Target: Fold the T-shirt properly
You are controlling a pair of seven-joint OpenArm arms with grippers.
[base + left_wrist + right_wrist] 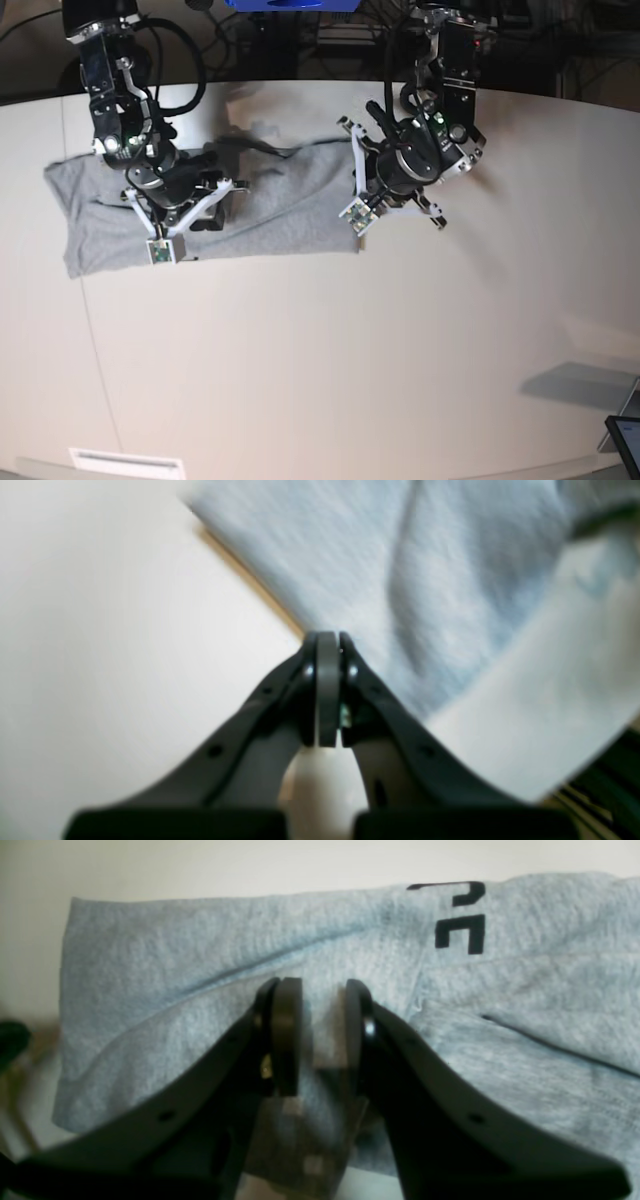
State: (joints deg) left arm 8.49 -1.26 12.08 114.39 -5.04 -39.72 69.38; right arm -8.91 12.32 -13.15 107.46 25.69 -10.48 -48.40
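T-shirt (270, 215) lies flat on the white table (330, 360), already a long narrow band, long axis running side to side across the base view, one short end by each arm. Left gripper (327, 645) sits at the band's short edge on its side, jaws pressed fully together w/ nothing seen between them; fabric starts just past and to the right of the tips in the left wrist view, bare table on the other side. Right gripper (310, 1035) is over the opposite end, jaws a little apart w/ cloth showing in the gap; it's just hovering over it, not pinching a fold. Black lettering (460, 917) shows just beyond the right tips, so some printed side faces up there. Judgement: the next fold likely brings one short end over toward the other along the long axis; each arm is nearest its own end, so both edges need a real grip first
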